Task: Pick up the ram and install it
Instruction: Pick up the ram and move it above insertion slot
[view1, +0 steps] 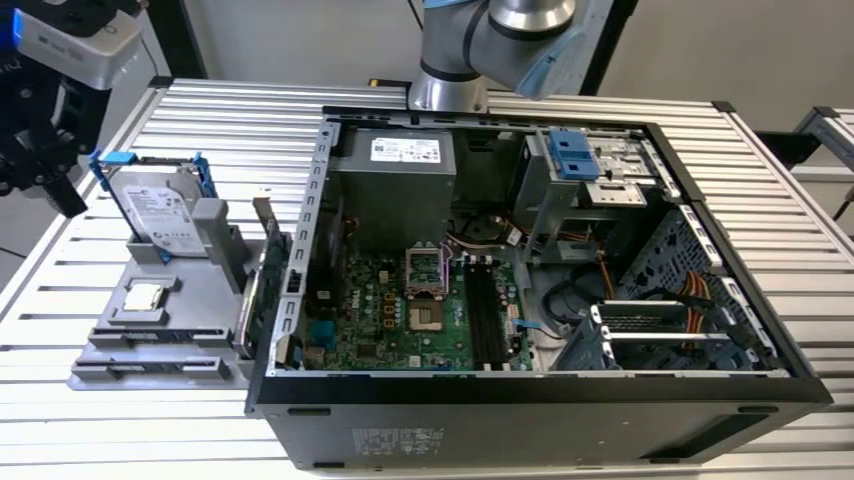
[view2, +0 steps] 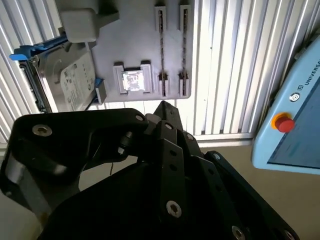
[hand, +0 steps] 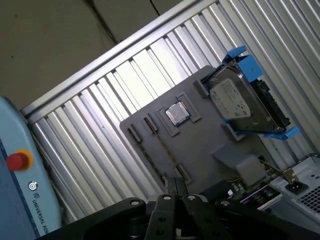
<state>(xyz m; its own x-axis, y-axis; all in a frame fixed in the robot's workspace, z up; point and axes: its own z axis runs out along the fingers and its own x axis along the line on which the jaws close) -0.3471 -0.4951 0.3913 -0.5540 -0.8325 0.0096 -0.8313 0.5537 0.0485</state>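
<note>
The ram is in view. My black gripper (view1: 63, 195) hangs at the exterior view's far left, above the table edge beside the grey parts holder (view1: 174, 345). In both wrist views its fingertips (view2: 165, 107) meet at a point, shut, with nothing showing between them; the gripper (hand: 172, 186) is some way above the holder (hand: 200, 150). The holder's two long narrow slots (view2: 161, 45) each hold a ram stick. The open computer case (view1: 534, 400) lies on the table, and the motherboard's black slots (view1: 482, 312) run beside the processor socket (view1: 424, 268).
On the holder stand a silver hard drive in a blue frame (view1: 154, 205), a small square chip (view1: 144, 296) and a green card with a metal bracket (view1: 271, 265). A teach pendant with a red button (view2: 283, 122) lies beyond the table edge. The arm's base (view1: 447, 90) is behind the case.
</note>
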